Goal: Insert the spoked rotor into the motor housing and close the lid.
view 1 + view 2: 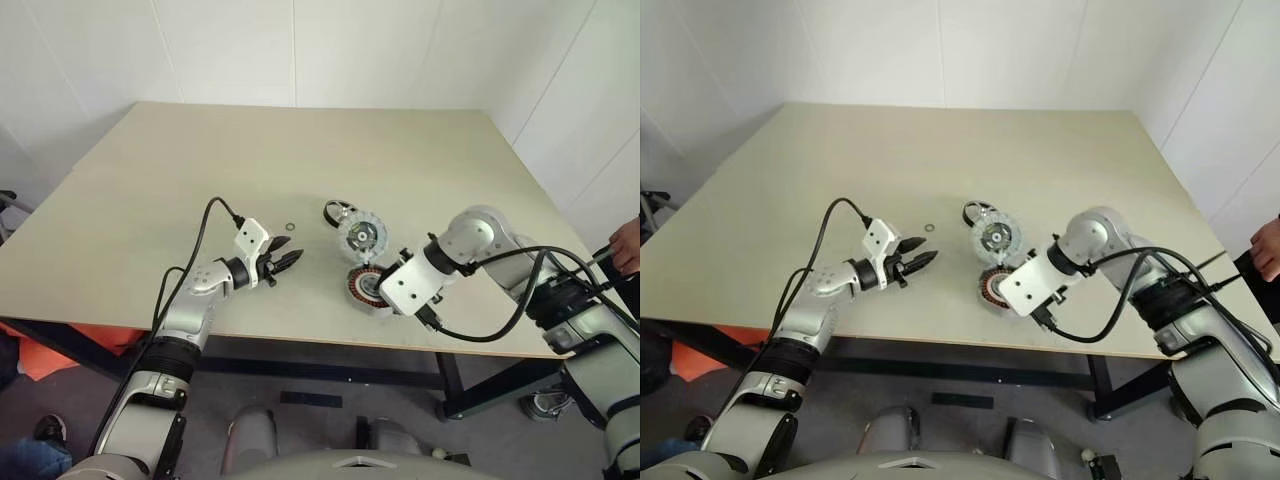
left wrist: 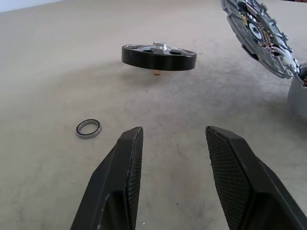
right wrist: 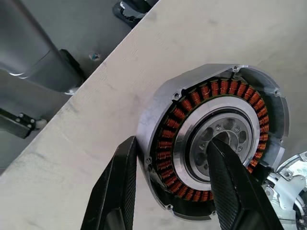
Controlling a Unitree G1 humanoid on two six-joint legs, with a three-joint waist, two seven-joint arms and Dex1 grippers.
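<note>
bench (image 1: 200,170): pale top, all parts grouped toward its near edge, right of centre.
lid (image 1: 362,234): tilted, pale segmented inside showing, leaning just behind the motor housing; the two look to touch.
motor housing (image 3: 216,139): windings up, close to the near edge of the bench. Your right pincer (image 3: 172,187) straddles its wall: one finger outside the rim, the other down in the centre hub. I read it as pinching the housing, so it is probably being steadied or shifted.
spoked rotor (image 2: 159,56): lies flat on its hub stub, apart from the housing, just beyond the lid toward the far edge.
small ring (image 2: 88,128): loose on the bench, between the left pincer and the rotor, off to one side.
left pincer (image 2: 172,158): fingers spread, nothing between them, low over the bench and level.
key relation: the rotor sits straight ahead of your left pincer, its axle upright, rim edge-on to the fingers. Left arm is the free one and faces it; judge it the arm for the pick.
</note>
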